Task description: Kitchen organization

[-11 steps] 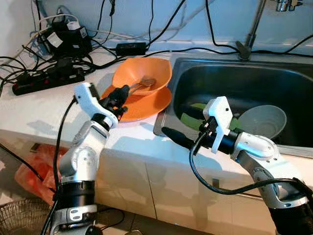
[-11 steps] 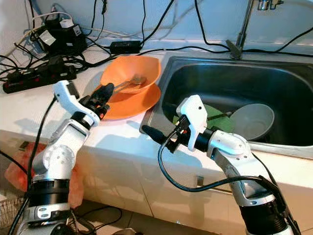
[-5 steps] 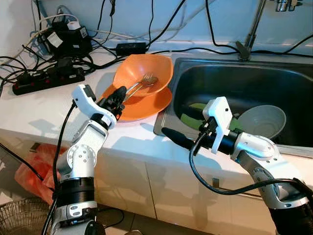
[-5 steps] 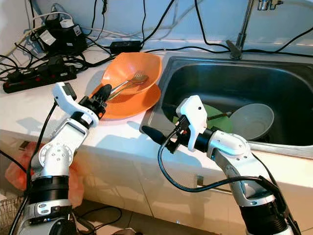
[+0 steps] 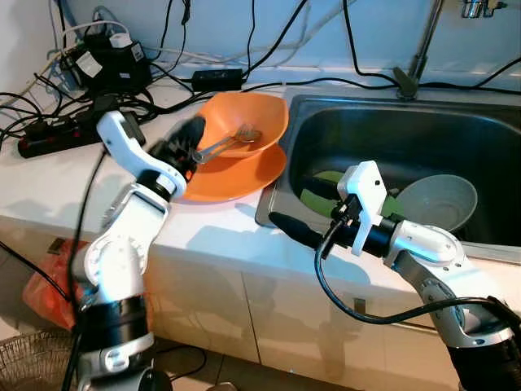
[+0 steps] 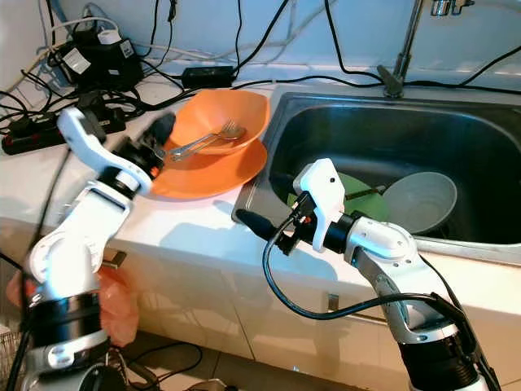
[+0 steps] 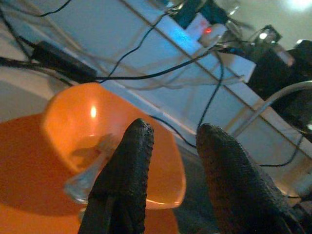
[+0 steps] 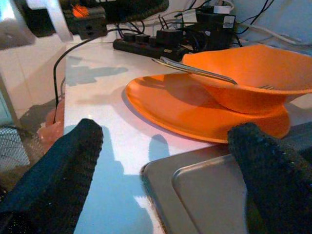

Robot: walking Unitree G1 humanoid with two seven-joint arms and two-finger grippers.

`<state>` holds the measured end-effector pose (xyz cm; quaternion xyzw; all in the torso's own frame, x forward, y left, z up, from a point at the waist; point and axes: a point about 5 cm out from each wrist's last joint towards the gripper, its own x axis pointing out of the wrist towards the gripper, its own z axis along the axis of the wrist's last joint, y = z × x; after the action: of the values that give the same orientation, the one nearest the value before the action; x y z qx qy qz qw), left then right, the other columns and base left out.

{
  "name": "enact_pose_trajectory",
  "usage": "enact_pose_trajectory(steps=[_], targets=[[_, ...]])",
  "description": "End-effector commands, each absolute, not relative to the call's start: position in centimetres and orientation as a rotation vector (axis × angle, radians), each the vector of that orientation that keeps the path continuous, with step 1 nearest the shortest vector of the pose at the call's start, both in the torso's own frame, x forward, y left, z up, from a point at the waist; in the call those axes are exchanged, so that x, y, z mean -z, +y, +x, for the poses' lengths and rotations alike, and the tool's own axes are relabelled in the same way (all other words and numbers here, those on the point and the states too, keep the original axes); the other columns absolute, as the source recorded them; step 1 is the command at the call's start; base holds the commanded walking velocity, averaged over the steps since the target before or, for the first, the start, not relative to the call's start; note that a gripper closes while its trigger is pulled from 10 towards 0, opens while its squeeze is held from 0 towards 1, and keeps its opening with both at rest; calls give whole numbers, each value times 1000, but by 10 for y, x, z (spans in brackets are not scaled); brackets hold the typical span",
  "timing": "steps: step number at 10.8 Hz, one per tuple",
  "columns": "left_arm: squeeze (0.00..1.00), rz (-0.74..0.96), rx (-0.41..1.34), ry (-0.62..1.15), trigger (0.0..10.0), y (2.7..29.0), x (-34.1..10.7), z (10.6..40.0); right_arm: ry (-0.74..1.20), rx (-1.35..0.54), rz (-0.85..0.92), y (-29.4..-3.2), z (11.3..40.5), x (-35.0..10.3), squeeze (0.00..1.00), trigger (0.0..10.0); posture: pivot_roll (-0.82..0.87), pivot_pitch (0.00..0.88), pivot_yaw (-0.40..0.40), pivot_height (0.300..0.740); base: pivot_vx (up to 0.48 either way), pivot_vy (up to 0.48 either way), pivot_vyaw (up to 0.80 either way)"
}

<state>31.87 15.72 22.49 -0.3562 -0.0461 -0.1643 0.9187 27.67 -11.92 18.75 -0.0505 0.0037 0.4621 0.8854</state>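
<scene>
Metal fork (image 5: 224,143) lies in the orange bowl (image 5: 252,122), just beyond the released left end effector (image 5: 189,140).

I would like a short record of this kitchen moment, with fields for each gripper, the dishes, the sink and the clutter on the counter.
left gripper: at the near rim of the orange bowl, jaws open, beside the fork handle
right gripper: over the counter edge in front of the sink, jaws open, holding nothing
orange bowl: stacked on an orange plate
fork: lies in the bowl, handle over the rim
sink: holds a grey bowl and a green item
counter clutter: power strip and tangled cables
</scene>
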Motion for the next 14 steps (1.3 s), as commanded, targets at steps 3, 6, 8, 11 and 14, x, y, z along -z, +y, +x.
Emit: enact_pose_trajectory(steps=[3,6,8,11,14], targets=[[0,-745,422,-37,10000,159,-217,288,-7,-987,-114,-115,277,-190,0,10000,133,50,92,740,0,0,0],[0,-761,318,17,10000,189,-196,272,-5,-991,-114,-116,279,-189,0,10000,151,50,83,740,0,0,0],[0,-791,289,93,10000,196,-174,268,-9,-1003,-113,-113,281,-190,0,10000,155,48,77,740,0,0,0],[0,-979,350,113,10000,183,-174,292,-12,-1009,-118,-113,282,-191,0,10000,129,43,74,740,0,0,0],[0,-1093,364,90,10000,182,-180,308,-12,-998,-126,-116,281,-191,0,10000,115,39,82,740,0,0,0]])
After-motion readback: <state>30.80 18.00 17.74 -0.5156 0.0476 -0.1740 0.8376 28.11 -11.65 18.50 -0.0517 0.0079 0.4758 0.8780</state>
